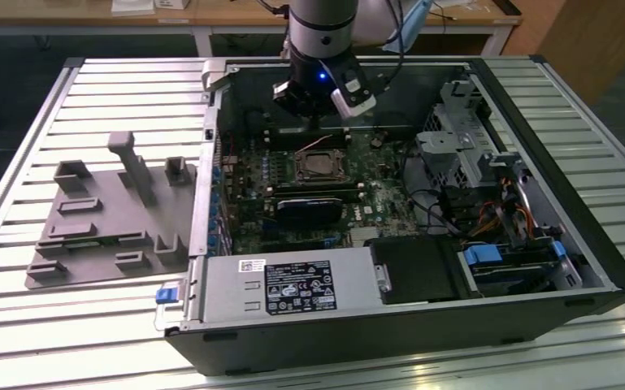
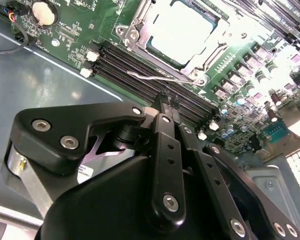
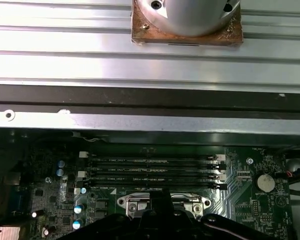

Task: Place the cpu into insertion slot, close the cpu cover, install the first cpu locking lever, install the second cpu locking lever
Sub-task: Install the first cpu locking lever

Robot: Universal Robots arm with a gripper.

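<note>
Slatted metal tabletop (image 1: pixel 95 89) carries an open computer case (image 1: pixel 399 325) lying on its side, with a grey moulded fixture (image 1: pixel 106 219) just beside it on the exterior view's left. The arm reaches down into the far end of the case, and its gripper (image 1: pixel 314 122) hangs over the green board. In the second wrist view the fingers (image 2: pixel 162 107) are drawn close together at their tips, with nothing seen between them. They stand over the black memory slots (image 2: pixel 135 70), near the socket but apart from it. The cpu (image 2: pixel 180 30) sits in the insertion slot (image 2: pixel 125 32), silver top up. The cpu cover (image 2: pixel 210 50) lies down around it. A thin wire locking lever (image 2: pixel 150 79) slants up from the socket's corner out over the memory slots, between the chip and the fingertips.
</note>
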